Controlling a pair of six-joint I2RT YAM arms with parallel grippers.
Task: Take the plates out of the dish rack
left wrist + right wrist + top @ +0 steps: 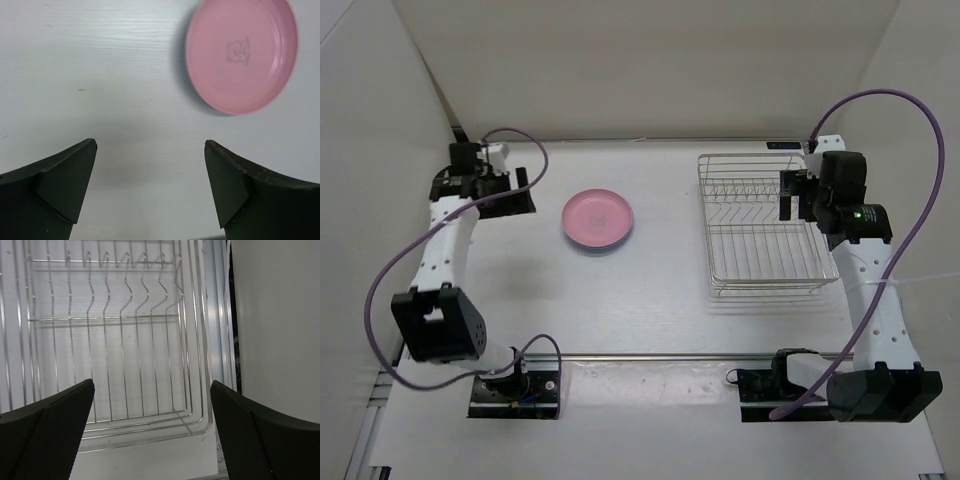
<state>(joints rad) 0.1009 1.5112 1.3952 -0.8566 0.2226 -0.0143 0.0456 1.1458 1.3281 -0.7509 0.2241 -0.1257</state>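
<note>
The left claw (pixel 150 145) is spread wide with nothing between its dark fingers, hanging well above the bare white surface (pixel 75 75). Just beyond its right finger, and apart from it, lies the pink plate (pixel 242 55), flat and face up, with a small printed figure at its centre. That gap suggests a claw standing clear of the plate rather than one about to take it, so the plate looks set down where it is meant to rest. In the top view a thin bluish edge shows under the pink plate's near rim. It is probably the plate's own shadow, though the sliver is too slim to be sure. The right claw (pixel 152 384) is likewise spread and empty, poised above the right end of the wire dish rack (pixel 115 340) and looking down through its floor bars and its row of wavy upright dividers. No plate stands in any slot in either view of the rack, which sits on the right side of the surface, well apart from the plate. Judged from this, the unloading seems finished or nearly so, and both claws being open fits arms with nothing left to carry.
</note>
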